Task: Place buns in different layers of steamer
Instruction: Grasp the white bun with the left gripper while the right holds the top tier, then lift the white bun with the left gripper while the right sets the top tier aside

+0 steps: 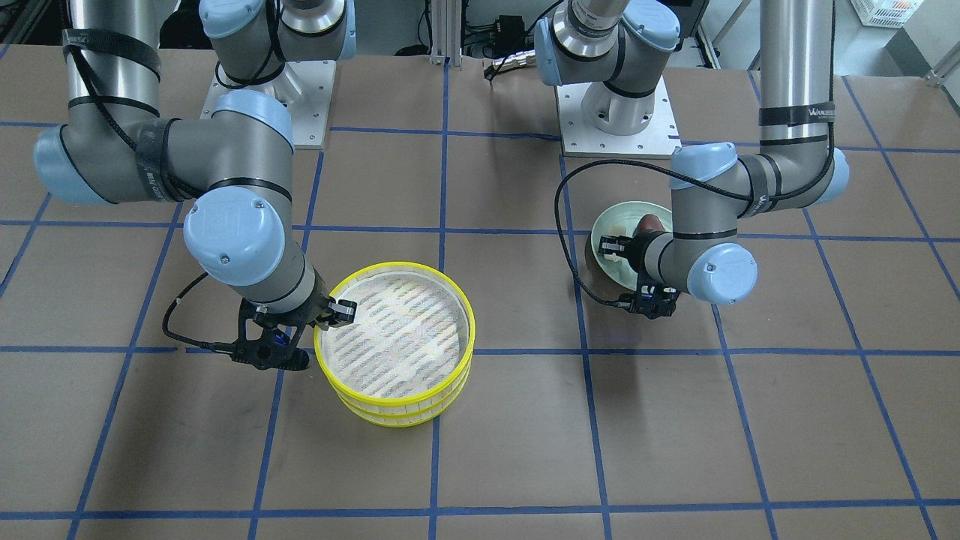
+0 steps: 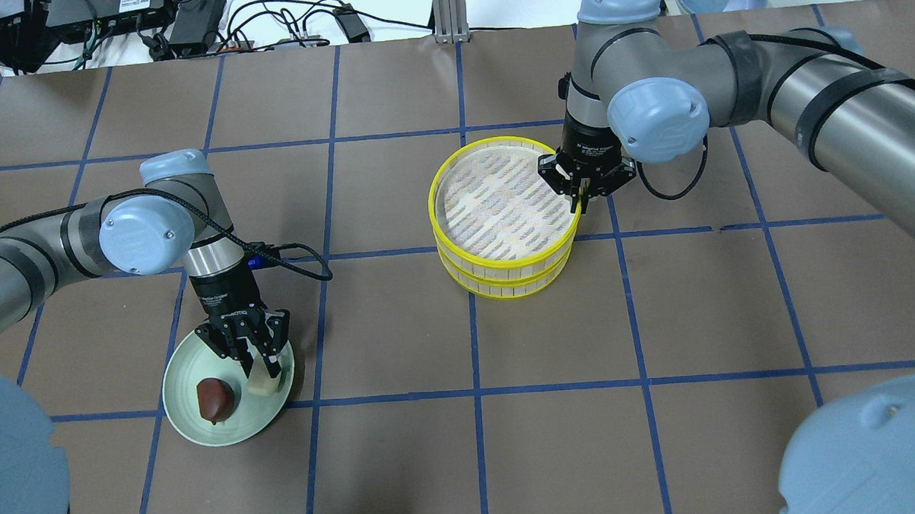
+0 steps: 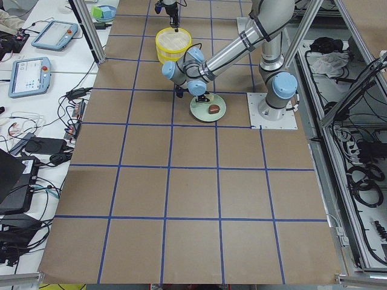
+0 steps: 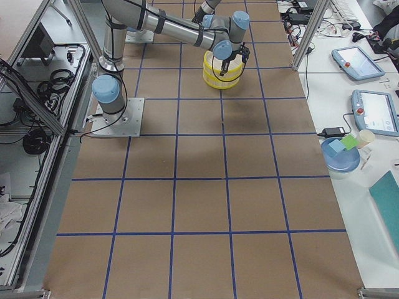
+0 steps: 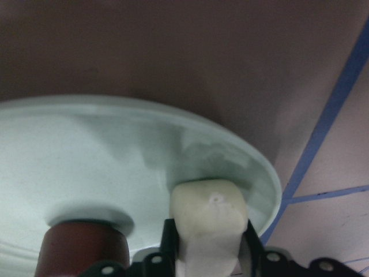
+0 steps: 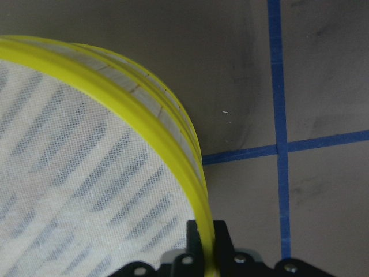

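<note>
The steamer (image 2: 499,142) is two stacked yellow-rimmed trays mid-table, and the top tray's mesh floor is bare. My right gripper (image 2: 579,201) is at its rim, fingers straddling and shut on the top tray's yellow rim (image 6: 144,109). The pale green plate (image 2: 187,373) holds both buns. My left gripper (image 2: 260,366) is down on the plate, closing on the cream bun (image 5: 209,208), which rests on the plate. The brown bun (image 2: 213,397) lies beside it, untouched, and also shows in the left wrist view (image 5: 83,251).
Brown paper with a blue tape grid covers the table. The arm bases (image 1: 619,112) stand on metal plates at the robot's side. Cables and electronics (image 2: 190,23) lie beyond the far edge. Teach pendants (image 4: 374,112) and a blue bowl (image 4: 340,156) sit on a side bench.
</note>
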You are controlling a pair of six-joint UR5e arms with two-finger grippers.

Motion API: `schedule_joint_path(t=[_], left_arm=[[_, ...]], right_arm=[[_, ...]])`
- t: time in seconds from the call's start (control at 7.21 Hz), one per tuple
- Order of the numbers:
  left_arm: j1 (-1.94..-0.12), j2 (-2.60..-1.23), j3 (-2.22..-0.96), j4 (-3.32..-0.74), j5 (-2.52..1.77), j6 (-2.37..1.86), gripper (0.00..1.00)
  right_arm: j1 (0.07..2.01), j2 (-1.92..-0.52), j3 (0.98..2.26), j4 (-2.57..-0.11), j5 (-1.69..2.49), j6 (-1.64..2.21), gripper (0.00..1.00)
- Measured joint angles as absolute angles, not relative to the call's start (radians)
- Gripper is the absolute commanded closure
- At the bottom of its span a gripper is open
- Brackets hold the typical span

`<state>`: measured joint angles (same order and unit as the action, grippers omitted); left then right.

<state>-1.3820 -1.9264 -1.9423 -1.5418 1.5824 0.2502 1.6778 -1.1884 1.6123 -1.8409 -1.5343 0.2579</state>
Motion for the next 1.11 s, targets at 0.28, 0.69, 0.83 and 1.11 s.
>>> schedule_joint_path(t=[0.28,0.69,0.83,1.11], left_arm=[[-1.382,-1.908,-1.910,-1.549,1.578,0.249,1.00],[-1.403,-1.837,-1.768,-1.623,1.574,0.205,1.00],[-1.417,-1.804,-1.729,-1.629,1.571,0.180,1.00],[-1.508,-1.756,-1.673,-1.591,1.552,0.051,1.00]], right_arm=[[1.675,-1.216,1.596,-1.809,-1.534,0.256,1.00],[1.638,-1.266,1.582,-1.741,-1.550,0.161,1.00],[1.592,-1.270,1.582,-1.726,-1.563,0.064,1.00],[1.488,-1.267,1.582,-1.720,-1.621,-0.181,1.00]])
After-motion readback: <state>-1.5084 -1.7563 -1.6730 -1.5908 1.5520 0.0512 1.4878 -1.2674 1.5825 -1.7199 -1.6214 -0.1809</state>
